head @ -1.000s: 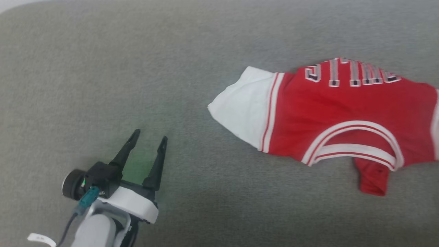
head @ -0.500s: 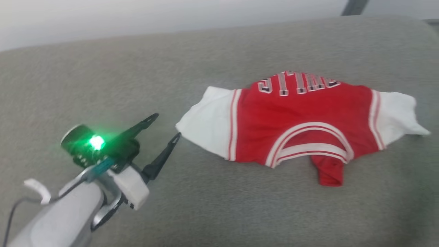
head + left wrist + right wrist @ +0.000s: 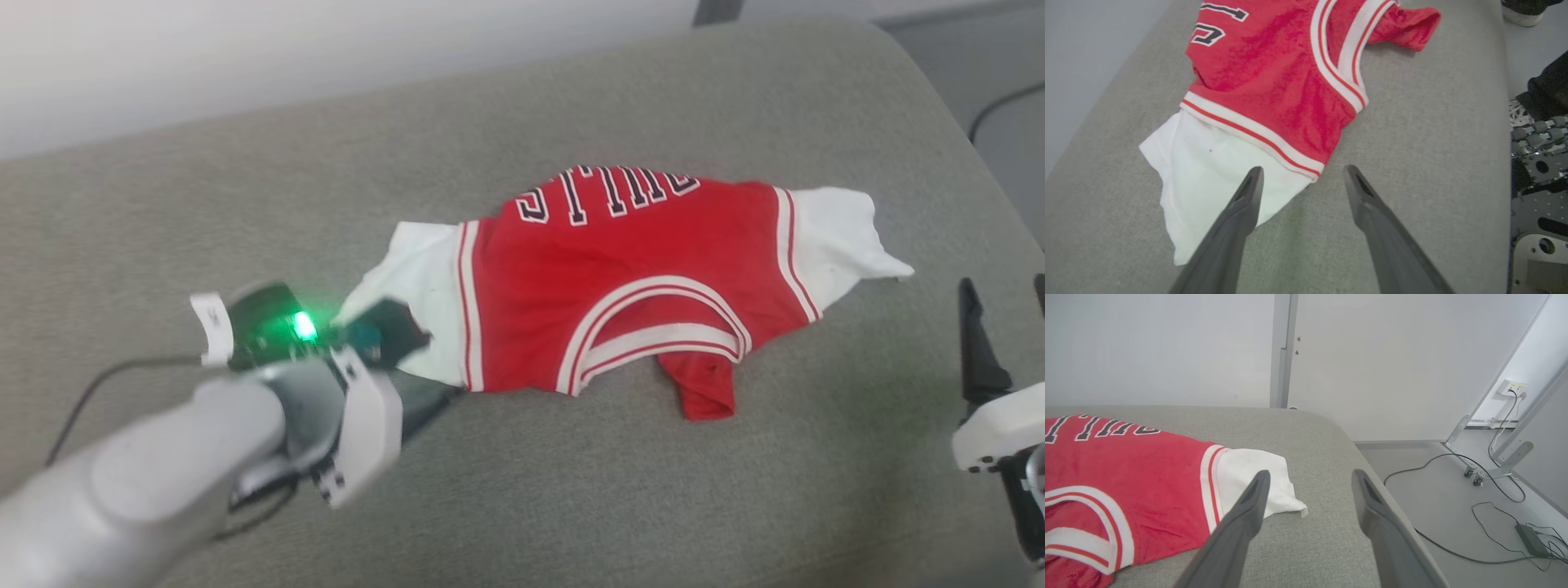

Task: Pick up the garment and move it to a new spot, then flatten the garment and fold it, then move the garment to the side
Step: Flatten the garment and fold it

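Your left gripper (image 3: 1302, 169) has advanced from 7 o'clock onto the garment (image 3: 620, 269), at its white sleeve (image 3: 1208, 183); fingers spread, gripping nothing. Right gripper (image 3: 1310, 473), 4 o'clock: likewise spread, empty. Garment lies mid-cushion (image 3: 571, 506). Step: pick-up. Next, you lower, pinch sleeve, lift.

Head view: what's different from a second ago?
The view itself shifted with the robot. The left tool advanced from the bare cushion to the near white sleeve of the garment; it is open, with nothing gripped yet. The right tool, open, has come into the head view's lower right. The garment lies spread as before.
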Motion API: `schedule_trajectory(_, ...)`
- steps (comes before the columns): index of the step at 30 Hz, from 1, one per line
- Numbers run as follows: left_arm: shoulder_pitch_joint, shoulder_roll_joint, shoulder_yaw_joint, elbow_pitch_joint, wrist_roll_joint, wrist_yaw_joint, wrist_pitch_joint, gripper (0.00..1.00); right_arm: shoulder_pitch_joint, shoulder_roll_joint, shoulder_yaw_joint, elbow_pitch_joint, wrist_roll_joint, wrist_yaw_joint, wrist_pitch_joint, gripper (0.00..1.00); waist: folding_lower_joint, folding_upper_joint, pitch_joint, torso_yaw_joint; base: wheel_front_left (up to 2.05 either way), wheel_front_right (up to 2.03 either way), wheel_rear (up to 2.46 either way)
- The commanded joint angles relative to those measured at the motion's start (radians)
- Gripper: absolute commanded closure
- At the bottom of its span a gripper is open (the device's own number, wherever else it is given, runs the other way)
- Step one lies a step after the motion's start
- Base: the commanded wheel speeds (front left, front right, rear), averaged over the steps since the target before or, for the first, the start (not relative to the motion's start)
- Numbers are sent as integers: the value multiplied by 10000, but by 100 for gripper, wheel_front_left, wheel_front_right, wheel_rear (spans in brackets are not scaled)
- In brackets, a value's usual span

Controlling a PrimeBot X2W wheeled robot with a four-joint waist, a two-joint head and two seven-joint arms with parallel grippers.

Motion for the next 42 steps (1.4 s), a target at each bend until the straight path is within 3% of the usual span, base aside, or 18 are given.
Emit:
schedule_trajectory(1,-182,0,-27,132,-32,-14,98,0,120,83,24,-106,69,-18,50,0,0,0,224,-203,0,0,0)
schedule_trajectory(10,-61,-37,-149,850,729,-5,1881,0,-85,253,305,-590,172,-18,127,0,0,0,995,-810,0,0,0)
schedule_trajectory(17,172,203,-240,1302,1647,32,2286,2,-109,213,423,-592,184,-18,76,0,0,0,1193,-914,0,0,0)
schedule_trajectory(20,128,126,-259,1369,1861,43,2404,62,-197,115,595,-620,214,-18,164,0,0,0,1283,-885,0,0,0)
schedule_trajectory(21,117,129,-266,1354,1906,43,2464,100,-239,59,682,-611,272,-18,241,0,0,0,1321,-882,0,0,0)
schedule_trajectory(25,-55,72,-286,1337,1939,37,2453,100,-418,-467,1394,-448,488,-18,756,0,0,0,1493,-856,0,0,0)
schedule_trajectory(36,-646,-299,-292,976,2126,32,2409,100,-2232,-3012,4154,391,2506,-18,3695,0,0,0,2145,-466,0,0,0)
schedule_trajectory(42,-912,-487,-293,851,2424,43,2522,100,-3519,-3440,5417,1049,3679,-18,4775,0,0,0,2532,-134,0,0,0)
